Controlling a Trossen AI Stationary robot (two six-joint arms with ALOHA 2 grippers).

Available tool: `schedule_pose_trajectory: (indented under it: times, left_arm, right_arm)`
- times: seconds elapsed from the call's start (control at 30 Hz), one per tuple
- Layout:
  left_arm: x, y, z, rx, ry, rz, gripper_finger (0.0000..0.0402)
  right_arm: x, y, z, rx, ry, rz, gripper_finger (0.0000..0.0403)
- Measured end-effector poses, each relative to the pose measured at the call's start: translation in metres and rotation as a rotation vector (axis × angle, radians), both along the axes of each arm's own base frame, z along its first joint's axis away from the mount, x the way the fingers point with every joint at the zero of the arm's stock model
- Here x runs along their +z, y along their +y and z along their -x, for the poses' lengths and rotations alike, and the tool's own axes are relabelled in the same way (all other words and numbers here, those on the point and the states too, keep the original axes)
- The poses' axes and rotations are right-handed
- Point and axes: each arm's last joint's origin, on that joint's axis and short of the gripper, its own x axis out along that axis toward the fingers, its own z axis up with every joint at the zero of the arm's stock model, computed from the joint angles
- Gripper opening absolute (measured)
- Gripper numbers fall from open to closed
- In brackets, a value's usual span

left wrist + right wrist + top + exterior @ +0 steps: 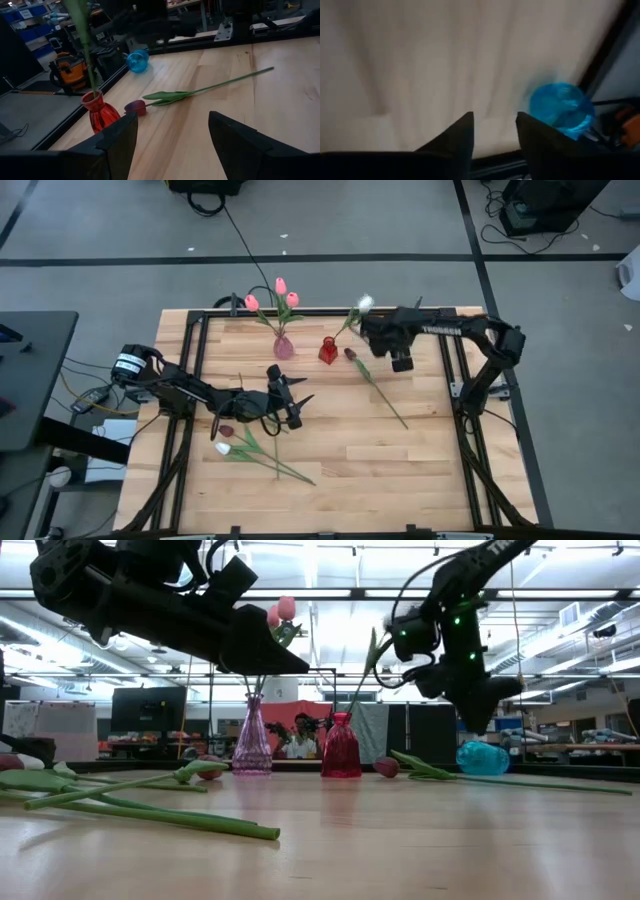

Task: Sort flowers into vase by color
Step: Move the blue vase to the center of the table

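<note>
Right gripper sits part-open and empty near the red vase; left gripper wide open, empty. Next, I'd grab the maroon tulip mid-stem.

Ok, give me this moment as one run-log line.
left gripper: open, mid-table | right gripper: open, empty, near red vase | red vase: white flower | pink vase: pink flowers

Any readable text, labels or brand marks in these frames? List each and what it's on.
"TROSSEN" (partly legible): white lettering on the right arm, high view.
White label on the left arm base: too small to read.
Lettering at the top of the right arm in the low view: cut off, unreadable.
Nothing else legible.
</note>
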Motion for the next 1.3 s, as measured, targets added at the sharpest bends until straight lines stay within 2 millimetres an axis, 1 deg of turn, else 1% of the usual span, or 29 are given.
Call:
schedule_pose_trajectory:
  times: [0.1,0.2,0.27,0.47,0.6,0.77,0.83,0.93,1.0,1.07,1.13,1.2,1.3]
  left_arm:
    - [0.000,0.000,0.000,0.000,0.004,-0.001,0.0249]
    - [-0.001,0.000,0.000,0.000,0.008,-0.002,0.0249]
    - [-0.001,0.000,0.000,0.000,0.008,-0.002,0.0249]
    - [-0.001,0.000,0.000,0.000,0.008,-0.003,0.0249]
    - [-0.001,0.000,0.000,0.000,0.008,-0.004,0.0249]
    - [-0.001,0.000,0.000,-0.001,0.009,-0.003,0.0249]
    - [-0.001,0.000,0.000,-0.001,0.009,-0.003,0.0249]
    - [-0.001,0.000,0.000,-0.001,0.009,-0.003,0.0249]
    - [-0.001,0.000,0.000,-0.001,0.008,-0.003,0.0249]
    - [-0.001,0.000,0.000,-0.001,0.007,-0.004,0.0249]
    - [-0.001,0.000,0.000,-0.001,0.007,-0.004,0.0249]
    - [-0.001,0.000,0.000,0.000,0.007,-0.005,0.0249]
    - [0.000,0.001,0.000,0.002,0.006,-0.005,0.0249]
  right_arm:
    - [0.000,-0.020,0.004,-0.058,-0.067,0.035,0.0170]
    - [0.000,-0.032,0.007,-0.066,-0.095,0.053,0.0166]
    - [0.000,-0.035,0.009,-0.073,-0.109,0.041,0.0159]
    - [0.001,-0.035,0.011,-0.088,-0.132,-0.008,0.0132]
    - [0.003,-0.046,0.020,-0.160,-0.178,-0.029,0.0111]
    - [0.005,-0.058,0.036,-0.240,-0.178,-0.050,0.0095]
    - [0.009,-0.062,0.042,-0.267,-0.189,-0.039,0.0089]
    - [0.017,-0.069,0.049,-0.295,-0.257,-0.002,0.0080]
    - [0.021,-0.073,0.050,-0.273,-0.287,0.019,0.0077]
    - [0.020,-0.075,0.052,-0.224,-0.268,0.013,0.0081]
    - [0.018,-0.076,0.053,-0.174,-0.230,-0.007,0.0096]
    - [0.013,-0.078,0.053,-0.144,-0.199,-0.023,0.0121]
    - [0.003,-0.082,0.051,-0.125,-0.168,-0.043,0.0171]
